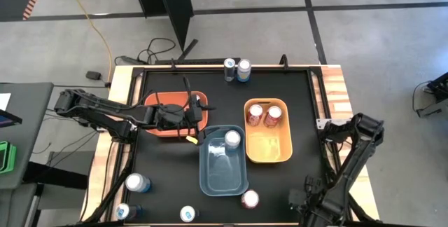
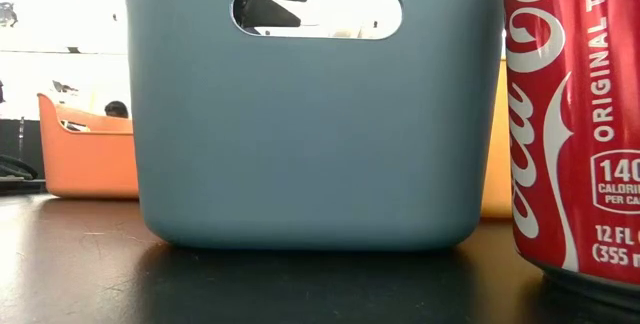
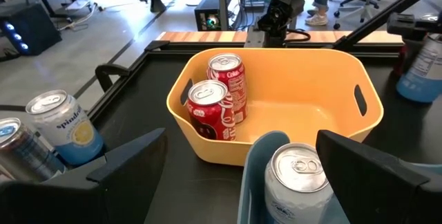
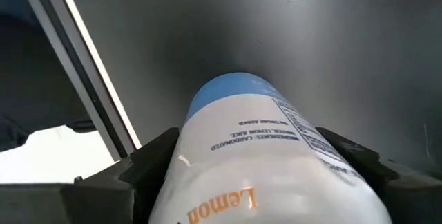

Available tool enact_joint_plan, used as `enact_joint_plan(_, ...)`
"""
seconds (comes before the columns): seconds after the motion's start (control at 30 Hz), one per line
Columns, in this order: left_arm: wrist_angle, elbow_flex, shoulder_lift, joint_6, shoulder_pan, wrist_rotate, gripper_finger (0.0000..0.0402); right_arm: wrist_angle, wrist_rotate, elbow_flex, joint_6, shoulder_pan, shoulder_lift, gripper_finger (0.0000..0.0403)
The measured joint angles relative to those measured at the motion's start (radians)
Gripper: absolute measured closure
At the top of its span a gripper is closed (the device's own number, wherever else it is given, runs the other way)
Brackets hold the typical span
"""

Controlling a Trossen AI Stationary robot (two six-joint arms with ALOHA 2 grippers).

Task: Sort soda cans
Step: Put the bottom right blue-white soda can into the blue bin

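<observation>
My right gripper (image 4: 248, 162) points down near the table's front right (image 1: 308, 187), shut on a white lemon soda can (image 4: 242, 141) with a blue bottom; the arm hides this can in the high view. My left gripper (image 3: 248, 175) hangs open above the far left corner of the blue bin (image 1: 224, 160), touching nothing. A silver-topped can (image 1: 232, 138) stands in that bin. Two red cans (image 1: 264, 113) stand in the yellow bin (image 1: 269, 150). A red can (image 1: 250, 199) stands in front of the blue bin. My right gripper has the can's upper body (image 4: 207, 182) pinched between its two fingers, one on each side. The fingers come from above, pointing down along the can. The can stands upright below them, blue bottom (image 4: 231, 92) toward the table; whether it rests there I cannot tell.
An orange bin (image 1: 150, 125) sits under my left arm. Two cans (image 1: 236, 69) stand at the far edge, three more (image 1: 136, 182) at the near left. In the low view the blue bin (image 2: 300, 114) and the red can (image 2: 575, 124) fill the front.
</observation>
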Motion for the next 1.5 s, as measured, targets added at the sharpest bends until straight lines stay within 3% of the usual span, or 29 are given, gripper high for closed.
enact_joint_plan(0.33,0.005,0.0,-0.008,0.001,-0.006,-0.068,0.0036,-0.088,-0.007,0.081,-0.213,-0.112,-0.021,0.0095)
enact_joint_plan(0.73,0.001,-0.001,-0.035,0.024,-0.029,-0.081,0.0036,-0.366,0.01,0.41,-0.565,-0.324,-0.076,0.0095)
enact_joint_plan(0.93,-0.044,-0.001,-0.081,0.028,-0.033,-0.09,0.0036,-0.352,0.064,0.533,-0.807,-0.475,-0.076,0.0095)
enact_joint_plan(1.17,-0.14,-0.001,-0.142,0.016,-0.042,-0.151,0.0036,-0.241,0.073,0.568,-1.059,-0.65,-0.076,0.0095)
enact_joint_plan(1.5,-0.227,-0.001,-0.182,0.009,-0.054,-0.221,0.0036,-0.163,0.066,0.57,-1.221,-0.802,-0.048,0.0095)
